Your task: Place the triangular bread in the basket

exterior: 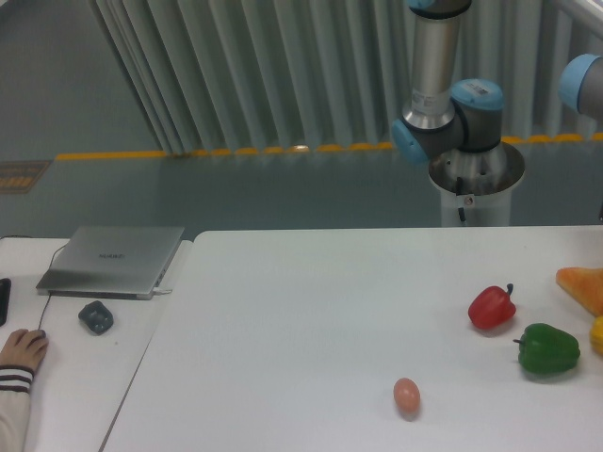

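The triangular bread lies flat on the white table at the far right edge of the view, a golden-orange wedge cut off by the frame border. The basket is out of view. Only part of the arm shows, rising behind the table at the back right; the gripper itself is not in view.
A red pepper, a green pepper and a sliver of yellow pepper sit near the bread. A small pinkish egg lies front centre. On a side table at the left are a closed laptop, a mouse and a person's hand.
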{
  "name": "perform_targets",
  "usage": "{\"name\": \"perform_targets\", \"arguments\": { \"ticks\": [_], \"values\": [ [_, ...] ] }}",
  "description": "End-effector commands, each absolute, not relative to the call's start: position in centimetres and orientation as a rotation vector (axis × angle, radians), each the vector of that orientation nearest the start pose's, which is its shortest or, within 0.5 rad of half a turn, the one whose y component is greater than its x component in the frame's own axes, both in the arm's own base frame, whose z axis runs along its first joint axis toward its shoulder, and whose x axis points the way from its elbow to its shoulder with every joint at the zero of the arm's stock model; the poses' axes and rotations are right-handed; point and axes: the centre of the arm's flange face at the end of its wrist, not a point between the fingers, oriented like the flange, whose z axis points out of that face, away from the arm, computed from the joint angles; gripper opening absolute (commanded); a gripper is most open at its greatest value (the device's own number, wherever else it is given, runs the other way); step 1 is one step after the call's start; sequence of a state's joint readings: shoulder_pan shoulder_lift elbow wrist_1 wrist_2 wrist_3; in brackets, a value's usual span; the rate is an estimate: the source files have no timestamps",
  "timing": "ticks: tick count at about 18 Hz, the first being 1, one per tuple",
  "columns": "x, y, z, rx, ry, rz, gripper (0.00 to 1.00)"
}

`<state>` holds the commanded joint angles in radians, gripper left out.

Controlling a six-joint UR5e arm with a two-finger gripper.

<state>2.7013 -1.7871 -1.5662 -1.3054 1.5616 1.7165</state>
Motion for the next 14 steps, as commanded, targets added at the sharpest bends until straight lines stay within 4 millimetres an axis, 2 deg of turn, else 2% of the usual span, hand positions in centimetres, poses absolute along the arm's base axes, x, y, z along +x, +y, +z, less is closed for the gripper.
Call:
{"name": "perform_targets", "arguments": {
  "ticks": [14],
  "values": [
    [-46.10, 37.33, 40.12, -2.983, 0.923, 0.085, 1.00]
  ]
}}
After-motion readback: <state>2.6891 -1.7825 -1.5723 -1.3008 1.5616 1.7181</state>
